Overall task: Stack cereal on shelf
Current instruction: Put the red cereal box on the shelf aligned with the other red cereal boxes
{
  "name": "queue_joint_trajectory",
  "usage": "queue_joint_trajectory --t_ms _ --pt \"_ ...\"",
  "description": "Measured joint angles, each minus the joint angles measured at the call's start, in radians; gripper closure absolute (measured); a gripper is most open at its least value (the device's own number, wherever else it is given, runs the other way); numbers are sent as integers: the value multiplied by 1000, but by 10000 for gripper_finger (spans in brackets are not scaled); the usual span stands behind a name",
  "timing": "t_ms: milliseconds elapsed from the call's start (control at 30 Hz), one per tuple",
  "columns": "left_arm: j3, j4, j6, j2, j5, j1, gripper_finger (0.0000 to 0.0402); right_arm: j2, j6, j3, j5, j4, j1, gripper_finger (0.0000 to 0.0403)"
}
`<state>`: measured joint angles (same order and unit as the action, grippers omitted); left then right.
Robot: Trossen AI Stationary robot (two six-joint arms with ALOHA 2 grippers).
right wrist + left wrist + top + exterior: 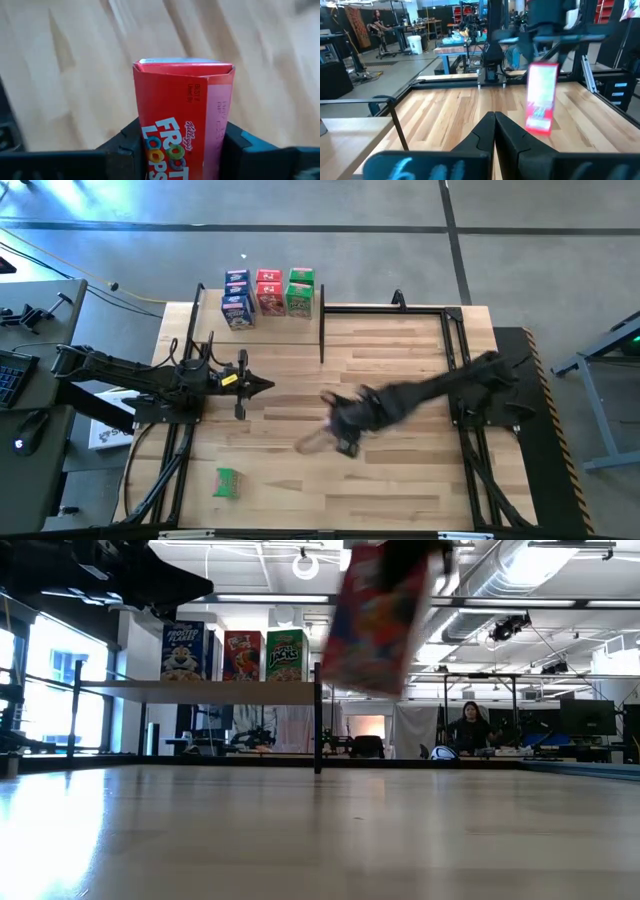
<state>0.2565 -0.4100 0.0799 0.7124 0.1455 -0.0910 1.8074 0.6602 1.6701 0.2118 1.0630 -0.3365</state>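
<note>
My right gripper (340, 430) holds a red cereal box (182, 120) above the middle of the table. The box also shows in the low view (375, 615) and in the left wrist view (541, 97). My left gripper (265, 385) is shut and empty, hovering left of centre and pointing toward the table's right edge. The shelf (200, 691) stands at the far left, with several blue, red and green boxes (270, 292) upright on its plank. A green box (227, 482) lies flat on the table near the front left. My right gripper pinches the red box between its two fingers (125, 145), one on each of two opposite sides (142, 125), near the box's upper end. The fingers come from above, pointing down. The box hangs below them, slightly tilted, lifted clear of the table.
Thin black posts (322, 330) stand at the shelf's right end, and a black frame runs along the table's far right side. Bare tabletop lies between the two arms and the shelf. A person sits in the room beyond the table (468, 725).
</note>
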Motion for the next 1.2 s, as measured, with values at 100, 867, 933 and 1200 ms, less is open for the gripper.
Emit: queue_joint_trajectory --t_ms 100,867,933,1200 --pt "0 13 0 0 0 0 401 63 -237 36 -48 -99 112 261" --pt "0 131 -105 1 33 -1 390 373 -716 214 -107 -369 274 193" --pt "0 138 -111 1 33 -1 380 370 -715 214 -78 -388 267 168" --pt "14 151 -118 1 -14 -2 367 359 -710 358 25 -120 202 174"
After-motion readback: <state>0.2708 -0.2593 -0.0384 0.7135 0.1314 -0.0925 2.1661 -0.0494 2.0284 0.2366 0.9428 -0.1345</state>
